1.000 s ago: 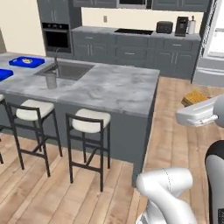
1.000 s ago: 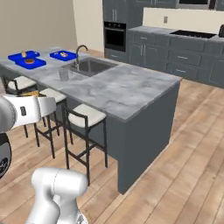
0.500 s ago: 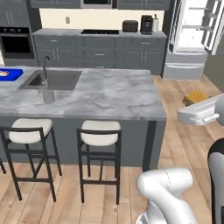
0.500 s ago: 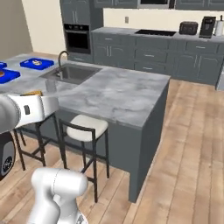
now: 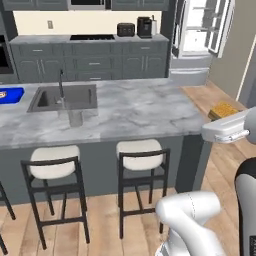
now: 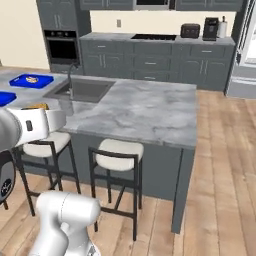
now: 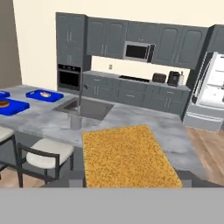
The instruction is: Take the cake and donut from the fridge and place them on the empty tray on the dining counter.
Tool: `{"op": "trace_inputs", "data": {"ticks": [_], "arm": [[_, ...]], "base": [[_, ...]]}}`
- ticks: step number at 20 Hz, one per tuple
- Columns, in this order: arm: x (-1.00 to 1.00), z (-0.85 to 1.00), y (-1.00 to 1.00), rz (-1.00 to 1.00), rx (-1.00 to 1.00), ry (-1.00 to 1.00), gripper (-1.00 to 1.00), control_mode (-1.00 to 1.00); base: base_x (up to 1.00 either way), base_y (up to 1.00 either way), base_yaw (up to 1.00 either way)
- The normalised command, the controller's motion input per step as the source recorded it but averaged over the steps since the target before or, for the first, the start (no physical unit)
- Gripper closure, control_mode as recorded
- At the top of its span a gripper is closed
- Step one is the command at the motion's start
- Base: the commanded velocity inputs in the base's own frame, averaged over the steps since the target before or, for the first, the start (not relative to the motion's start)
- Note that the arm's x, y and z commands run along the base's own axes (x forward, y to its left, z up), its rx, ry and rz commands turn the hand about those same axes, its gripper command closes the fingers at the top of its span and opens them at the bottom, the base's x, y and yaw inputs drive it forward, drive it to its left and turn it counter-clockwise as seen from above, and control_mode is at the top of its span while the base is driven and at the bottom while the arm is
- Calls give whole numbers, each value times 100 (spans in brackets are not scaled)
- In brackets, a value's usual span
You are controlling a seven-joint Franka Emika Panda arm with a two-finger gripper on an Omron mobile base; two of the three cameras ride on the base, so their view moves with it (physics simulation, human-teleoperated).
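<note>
Holding the cake [image 7: 129, 156], the gripper [image 7: 131, 181] has its two sides partly closed on the yellow-brown square piece, which sits big and close at the bottom of the hand view. In the left base view the same cake [image 5: 223, 109] peeks out as a small orange-tan bit just above the white hand [image 5: 227, 131], off past the right end of the table. In the right base view a little of the cake [image 6: 36, 106] shows over the white hand [image 6: 37, 125] on the left side. Just ahead of the hand stands the dining table [image 5: 130, 112], a long island with a grey-white marble top [image 6: 145, 110] and a dark grey base. A sink [image 5: 64, 97] is set into its top, with a thin faucet [image 5: 61, 85] beside it. Three stools [image 5: 142, 155] with white seats stand tucked against the near side of the island. At the far left end of the top lie blue trays; one blue tray [image 7: 43, 95] has something small on it, and another blue tray [image 7: 12, 106] nearer the edge also carries a small thing. I cannot tell from here what those small things are. Well behind the island, against the back wall, runs a row of dark grey cabinets [image 6: 150, 62] with a toaster [image 6: 190, 31] and a coffee maker [image 6: 211, 28] on top. The fridge [image 5: 197, 40] stands at the right end of that wall with its doors open and its white inside showing.
</note>
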Motion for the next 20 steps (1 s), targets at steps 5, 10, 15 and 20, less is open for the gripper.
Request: {"op": "trace_inputs", "data": {"ticks": [5, 10, 15, 20], "arm": [[0, 0, 0, 0, 0, 0, 100, 100], [0, 0, 0, 0, 0, 0, 100, 100], [0, 0, 0, 0, 0, 0, 100, 100], [0, 0, 0, 0, 0, 0, 100, 100]], "base": [[0, 100, -20], [0, 100, -17], [0, 100, -16], [0, 100, -16]]}}
